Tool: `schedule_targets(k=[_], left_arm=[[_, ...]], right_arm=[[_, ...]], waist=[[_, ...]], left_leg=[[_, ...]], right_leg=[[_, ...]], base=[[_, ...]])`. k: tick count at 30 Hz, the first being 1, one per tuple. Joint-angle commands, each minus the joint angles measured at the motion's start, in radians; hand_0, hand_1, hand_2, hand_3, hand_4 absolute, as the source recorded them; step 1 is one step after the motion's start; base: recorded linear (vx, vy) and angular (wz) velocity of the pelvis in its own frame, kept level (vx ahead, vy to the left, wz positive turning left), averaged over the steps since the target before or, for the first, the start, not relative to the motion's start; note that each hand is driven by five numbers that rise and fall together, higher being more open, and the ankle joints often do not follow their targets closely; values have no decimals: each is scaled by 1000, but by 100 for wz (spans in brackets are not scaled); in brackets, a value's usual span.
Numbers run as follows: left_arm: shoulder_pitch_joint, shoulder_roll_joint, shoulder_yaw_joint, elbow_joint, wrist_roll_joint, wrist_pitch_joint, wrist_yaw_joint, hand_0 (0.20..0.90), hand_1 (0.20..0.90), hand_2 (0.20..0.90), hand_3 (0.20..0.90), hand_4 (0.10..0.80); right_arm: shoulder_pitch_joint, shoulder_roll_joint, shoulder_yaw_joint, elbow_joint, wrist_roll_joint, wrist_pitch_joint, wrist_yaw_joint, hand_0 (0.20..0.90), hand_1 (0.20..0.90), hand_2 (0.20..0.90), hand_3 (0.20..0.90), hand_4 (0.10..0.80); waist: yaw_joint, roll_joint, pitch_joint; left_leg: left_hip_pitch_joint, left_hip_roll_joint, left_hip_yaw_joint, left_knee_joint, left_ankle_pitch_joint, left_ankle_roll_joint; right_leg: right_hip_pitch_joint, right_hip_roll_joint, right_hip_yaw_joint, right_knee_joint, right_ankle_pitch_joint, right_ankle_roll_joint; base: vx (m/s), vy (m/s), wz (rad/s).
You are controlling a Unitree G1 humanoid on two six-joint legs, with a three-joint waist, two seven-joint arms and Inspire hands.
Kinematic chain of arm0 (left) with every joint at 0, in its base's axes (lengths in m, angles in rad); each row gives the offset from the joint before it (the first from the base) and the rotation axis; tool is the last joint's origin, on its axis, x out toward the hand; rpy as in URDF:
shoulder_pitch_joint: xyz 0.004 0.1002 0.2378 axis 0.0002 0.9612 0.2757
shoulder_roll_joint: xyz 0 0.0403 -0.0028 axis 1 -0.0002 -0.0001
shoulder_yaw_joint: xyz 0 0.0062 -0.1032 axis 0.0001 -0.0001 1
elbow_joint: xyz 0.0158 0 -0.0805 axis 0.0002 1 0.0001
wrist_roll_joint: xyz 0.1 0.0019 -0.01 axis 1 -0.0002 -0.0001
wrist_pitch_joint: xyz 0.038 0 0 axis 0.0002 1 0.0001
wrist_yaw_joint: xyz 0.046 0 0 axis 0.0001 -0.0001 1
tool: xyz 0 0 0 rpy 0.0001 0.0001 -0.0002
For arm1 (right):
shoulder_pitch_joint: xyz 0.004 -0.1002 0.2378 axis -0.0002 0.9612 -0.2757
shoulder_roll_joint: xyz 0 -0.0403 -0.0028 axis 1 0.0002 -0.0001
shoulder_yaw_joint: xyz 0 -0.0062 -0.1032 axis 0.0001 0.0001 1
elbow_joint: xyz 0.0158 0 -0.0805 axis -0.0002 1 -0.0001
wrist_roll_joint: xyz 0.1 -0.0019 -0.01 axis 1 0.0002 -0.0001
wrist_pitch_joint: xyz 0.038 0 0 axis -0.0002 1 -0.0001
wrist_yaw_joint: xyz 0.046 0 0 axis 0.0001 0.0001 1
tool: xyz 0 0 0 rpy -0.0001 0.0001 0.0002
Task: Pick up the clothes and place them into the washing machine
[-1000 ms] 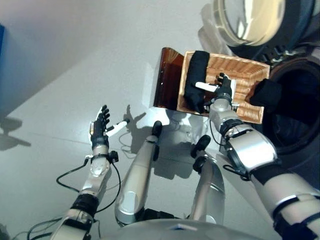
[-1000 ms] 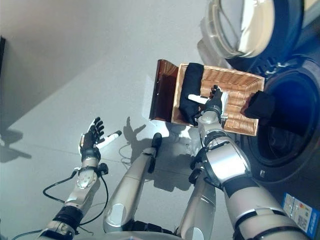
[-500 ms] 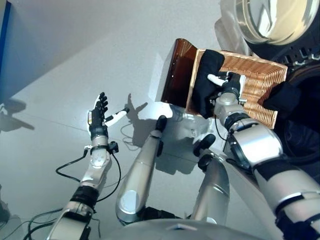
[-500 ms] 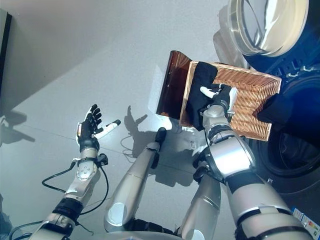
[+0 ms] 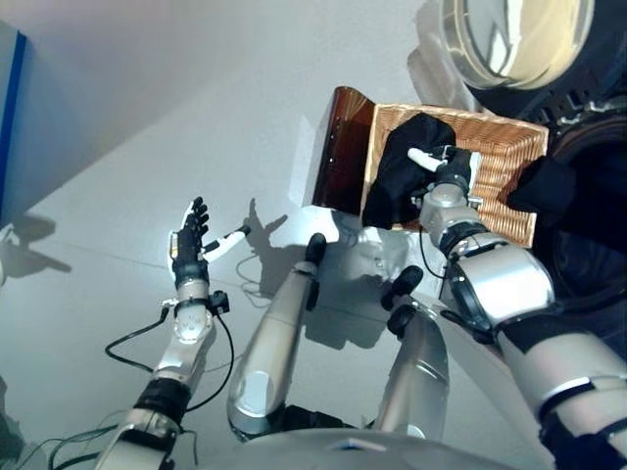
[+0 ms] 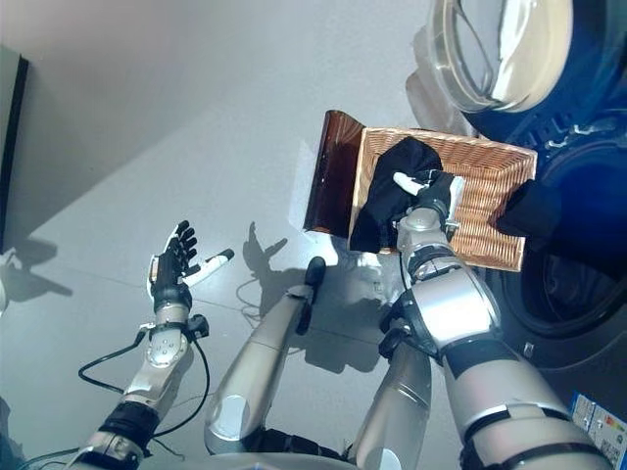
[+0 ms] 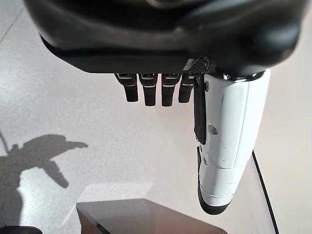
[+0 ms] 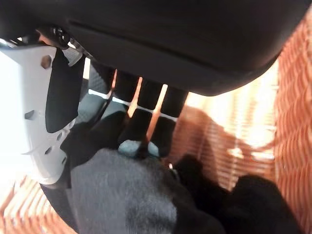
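The basket (image 5: 500, 166) is woven orange-tan wicker, with a glossy dark brown panel (image 5: 343, 152) on the side away from the washer (image 6: 558, 196). In the basket lies a plain black cloth (image 5: 407, 166); a second black cloth (image 5: 539, 186) hangs at the basket's washer side. The washer is dark blue-black, its door (image 5: 514, 39) pale and glassy. The floor (image 5: 196, 117) is plain light grey. Both hands, right (image 5: 446, 171) and left (image 5: 191, 240), are black with white thumbs.
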Motion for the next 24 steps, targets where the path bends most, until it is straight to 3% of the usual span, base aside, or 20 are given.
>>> schedule_targets(k=[1,8,15,19,22,24], left_arm=[[51,55,35,-59,19,-65,12,900,900,900,900,800],[81,41,16,7,-12,-60,-28,900,900,900,900,800],[104,12,-40,67,-29,-60,-77,900,900,900,900,800],[112,-11,-79,120,-31,-57,-96,900,900,900,900,800],[115,-18,-91,135,-29,-55,-104,900,900,900,900,800],[124,-22,-91,135,-36,-56,-107,900,900,900,900,800]], right_arm=[[3,-98,15,-73,3,-51,-45,200,200,200,200,300],[105,-135,-95,-146,155,-113,-15,200,200,200,200,300],[294,-66,-286,-345,470,-273,61,200,200,200,200,300],[367,-20,-349,-382,549,-320,95,200,200,200,200,300],[376,-24,-336,-362,507,-306,85,200,200,200,200,300],[361,-33,-293,-339,445,-283,66,900,900,900,900,800]], waist=[[-19,63,-60],[-66,67,-98],[-120,122,-138],[-132,160,-158],[-132,176,-169],[-130,188,-175]], left_leg=[[-45,-9,19,-23,-44,-59],[48,-6,48,-84,-34,-58],[129,-6,82,-143,3,-53],[156,-13,85,-161,7,-52],[171,-15,86,-175,12,-54],[176,-13,88,-177,15,-53]], right_leg=[[57,28,0,-3,-98,-26],[140,40,27,-88,-61,-6],[201,35,40,-149,-23,3],[221,29,47,-159,-22,7],[233,28,47,-170,-22,10],[235,32,51,-172,-20,10]], base=[[47,-5,-11],[55,11,-19],[8,32,-16],[32,24,-15],[9,2,-2],[2,6,-3]])
